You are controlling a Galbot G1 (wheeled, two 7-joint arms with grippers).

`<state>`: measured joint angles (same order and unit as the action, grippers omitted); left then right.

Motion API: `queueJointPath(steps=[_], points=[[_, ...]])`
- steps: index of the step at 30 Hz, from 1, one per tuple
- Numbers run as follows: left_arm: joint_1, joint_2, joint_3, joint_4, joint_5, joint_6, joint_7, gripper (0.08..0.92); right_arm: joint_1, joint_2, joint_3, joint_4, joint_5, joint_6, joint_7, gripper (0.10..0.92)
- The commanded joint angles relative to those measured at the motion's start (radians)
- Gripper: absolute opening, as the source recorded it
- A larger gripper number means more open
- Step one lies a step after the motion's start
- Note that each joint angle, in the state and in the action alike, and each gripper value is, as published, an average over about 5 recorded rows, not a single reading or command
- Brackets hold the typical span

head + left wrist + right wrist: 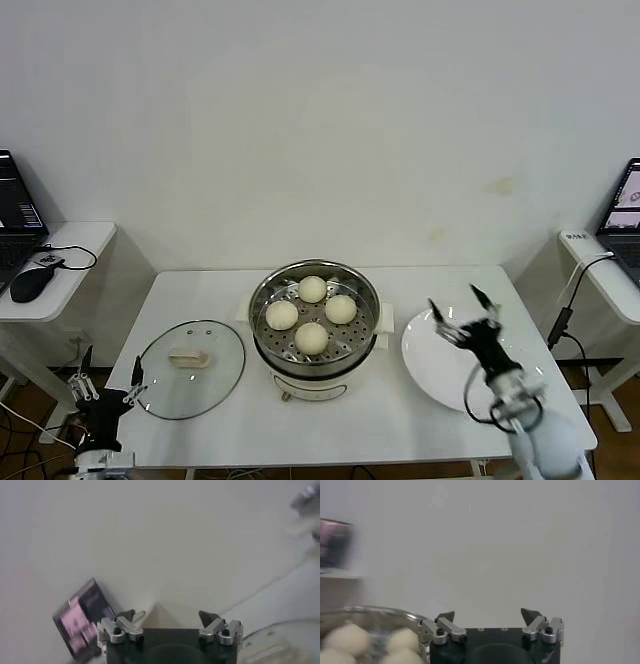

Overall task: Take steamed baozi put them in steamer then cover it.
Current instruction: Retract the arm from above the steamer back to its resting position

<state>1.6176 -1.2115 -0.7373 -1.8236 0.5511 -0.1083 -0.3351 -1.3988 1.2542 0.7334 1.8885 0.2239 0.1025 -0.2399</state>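
All four baozi [312,312] sit in the steamer [314,330] at the centre of the table [420,400], spaced out on the perforated tray, none of them stacked. The plate [425,362] to the right lies bare. So by the look of it the loading is done and only the cover is left.

And the cover is the lid [191,368], flat on the table to the left of the steamer, near it but not touching, handle [188,358] up. That handle runs roughly left to right in the head view, so fingers would want to straddle it from front and back.

Which arm? The left gripper [108,386] hangs well up at the front left corner, just beside the lid's near rim, fingers spread wide with nothing between them. The lid lies ahead of it and to its right. Its wrist view catches the glass edge at one corner.

The right gripper [462,318] floats above the plate, fingers apart and empty too, with the steamer standing between it and the lid. Its wrist view looks across at the buns in the pot.

My call: the left arm is the nearer one by far, and the lift is its job, a short reach in and over the handle.
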Motion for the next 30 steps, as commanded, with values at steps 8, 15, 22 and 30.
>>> queueJointPath(steps=[8, 15, 22, 30], points=[[-0.069, 0.107, 0.048, 0.261, 0.712, -0.059, -0.018, 0.823, -0.239, 0.191, 0.240, 0.000, -0.063, 0.073, 0.039, 0.823], [-0.149, 0.112, 0.086, 0.315, 0.736, -0.065, -0.009, 0.823, -0.241, 0.201, 0.241, -0.005, -0.067, 0.078, 0.042, 0.823], [-0.213, 0.119, 0.105, 0.337, 0.740, -0.068, 0.003, 0.823, -0.252, 0.218, 0.237, -0.005, -0.076, 0.087, 0.043, 0.823], [-0.287, 0.120, 0.133, 0.377, 0.743, -0.079, 0.007, 0.823, -0.263, 0.229, 0.233, 0.008, -0.066, 0.069, 0.045, 0.823]])
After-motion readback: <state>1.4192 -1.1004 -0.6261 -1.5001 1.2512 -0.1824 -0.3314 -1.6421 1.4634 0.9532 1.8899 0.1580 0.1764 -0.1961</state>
